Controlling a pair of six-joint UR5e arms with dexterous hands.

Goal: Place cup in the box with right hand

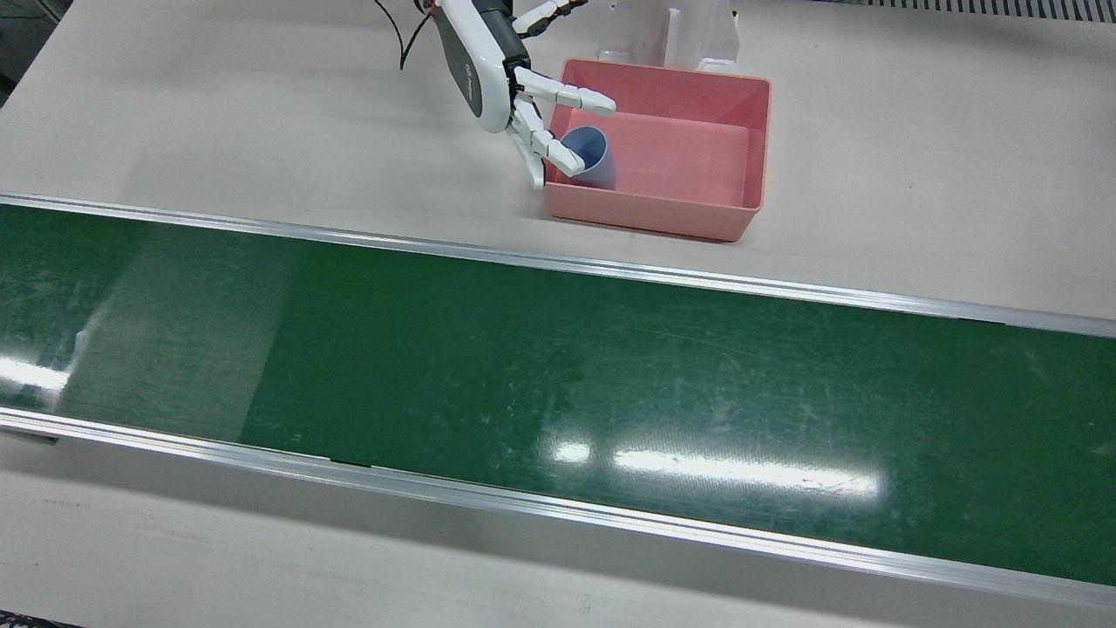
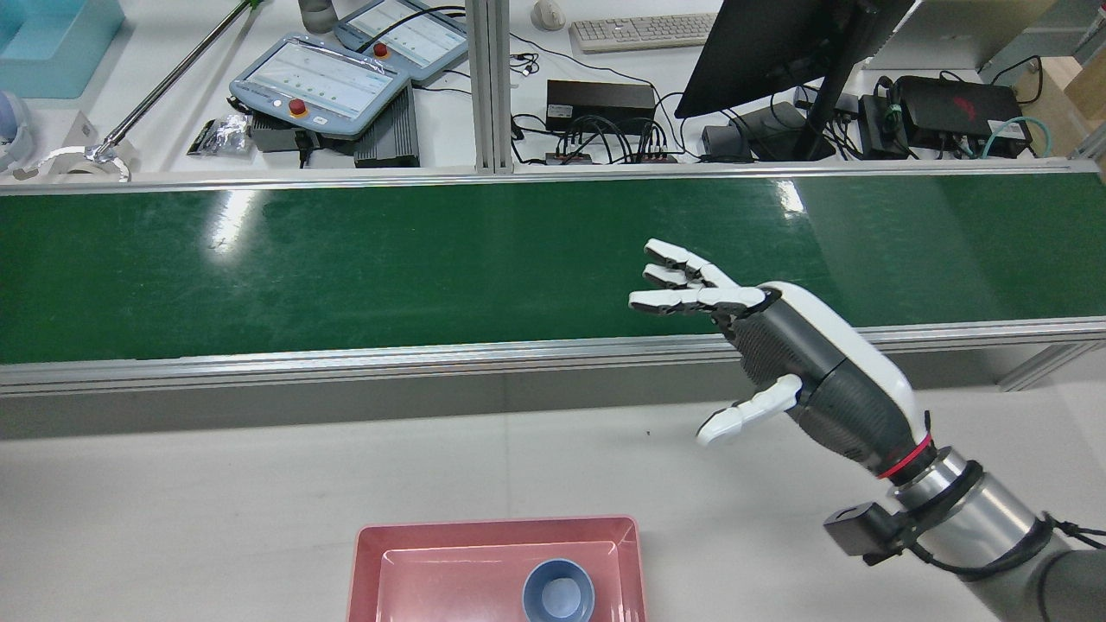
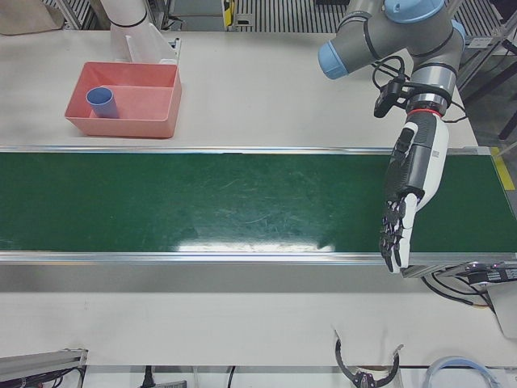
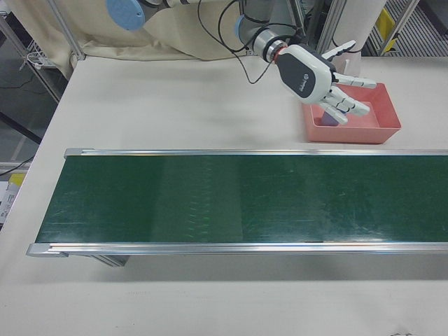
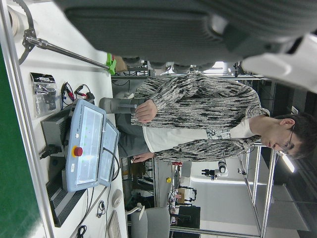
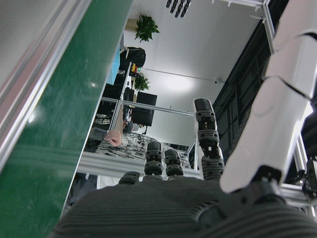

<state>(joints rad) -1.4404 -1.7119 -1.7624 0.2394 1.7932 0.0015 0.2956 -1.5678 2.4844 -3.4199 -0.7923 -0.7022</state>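
Observation:
A blue cup (image 1: pixel 588 157) stands upright inside the pink box (image 1: pixel 758 148), in the corner nearest my right hand. My right hand (image 1: pixel 514 87) is open and empty, fingers spread, just above and beside that end of the box, apart from the cup. The rear view shows the same hand (image 2: pixel 760 345) raised over the table, with the box (image 2: pixel 497 540) and cup (image 2: pixel 558 591) below it. In the right-front view the hand (image 4: pixel 318 80) partly hides the cup. My left hand (image 3: pixel 408 194) hangs open and empty over the far end of the belt, away from the box (image 3: pixel 153 121).
A green conveyor belt (image 1: pixel 558 384) with metal rails runs across the table in front of the box. Beyond it stand teach pendants (image 2: pixel 320 86), a monitor (image 2: pixel 778 43) and cables. A standing person (image 5: pixel 198 124) shows in the left hand view.

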